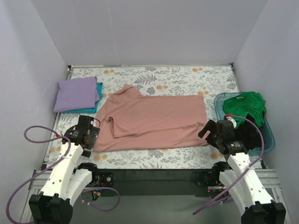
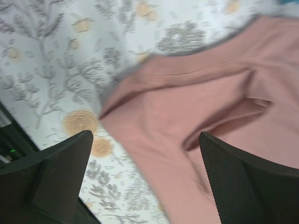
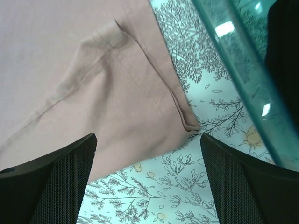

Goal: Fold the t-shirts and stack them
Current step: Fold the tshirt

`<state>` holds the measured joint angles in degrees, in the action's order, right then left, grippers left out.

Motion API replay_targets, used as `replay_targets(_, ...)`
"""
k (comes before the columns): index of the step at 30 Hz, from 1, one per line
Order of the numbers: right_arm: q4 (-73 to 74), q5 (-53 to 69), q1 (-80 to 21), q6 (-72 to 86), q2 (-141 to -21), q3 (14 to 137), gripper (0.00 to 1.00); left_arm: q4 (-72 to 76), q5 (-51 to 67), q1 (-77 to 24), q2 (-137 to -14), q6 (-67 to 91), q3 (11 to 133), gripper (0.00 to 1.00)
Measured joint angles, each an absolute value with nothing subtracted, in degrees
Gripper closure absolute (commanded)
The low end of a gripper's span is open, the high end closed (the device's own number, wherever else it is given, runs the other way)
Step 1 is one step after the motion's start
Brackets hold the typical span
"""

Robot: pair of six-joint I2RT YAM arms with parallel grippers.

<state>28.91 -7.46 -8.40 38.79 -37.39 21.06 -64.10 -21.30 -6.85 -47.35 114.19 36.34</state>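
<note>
- Both pincers are spread wide with nothing between their fingers: the left gripper point(image 1: 91, 132) hovers over the near left corner of the dusty pink cotton t-shirt point(image 1: 154, 121), and the right gripper point(image 3: 148, 140) hovers over its near right hem corner.
- That pink shirt lies sideways in the middle of the floral-printed table cover point(image 1: 187, 77), collar to the left and hem to the right. One sleeve looks tucked in over the body near the left arm.
- The step in hand appears to be the next fold of this shirt, not yet gripped.
- To do it well, each pincer should come down on its own corner and catch every layer there; the right wrist view shows the hem corner doubled over, so a shallow pinch could take only the top ply.
- Lifting both corners together and level should keep the crease straight; an uneven pull would probably skew it.
- The right arm should stay clear of the translucent teal plastic tub point(image 1: 270, 135), which stands just beside the hem.
- That tub holds a crumpled green t-shirt point(image 1: 245, 105) heaped at its far end and a black t-shirt point(image 1: 247, 133) at its near end.
- At far left, outside any container, a folded lavender t-shirt point(image 1: 77, 93) rests on a teal t-shirt point(image 1: 99, 88), the likely stack for the pink one.
</note>
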Motion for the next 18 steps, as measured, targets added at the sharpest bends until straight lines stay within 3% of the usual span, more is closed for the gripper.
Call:
replay_targets(6,31.6,-5.8,-7.9,34.4,-33.4,26.3,0.02,-58.3,-18.3,-6.8,-46.3,111.0,42.4,0.02)
replay_targets(12,28.0,0.8,-8.4,31.1,-38.9,27.4,0.02,-48.7,-10.0,-7.4,-58.8,104.9,42.6,0.02)
replay_targets(18,24.5,3.6,-10.0,29.5,-42.2,27.3,0.02,-41.7,-7.7,-15.7,-67.9,103.3,42.1,0.02)
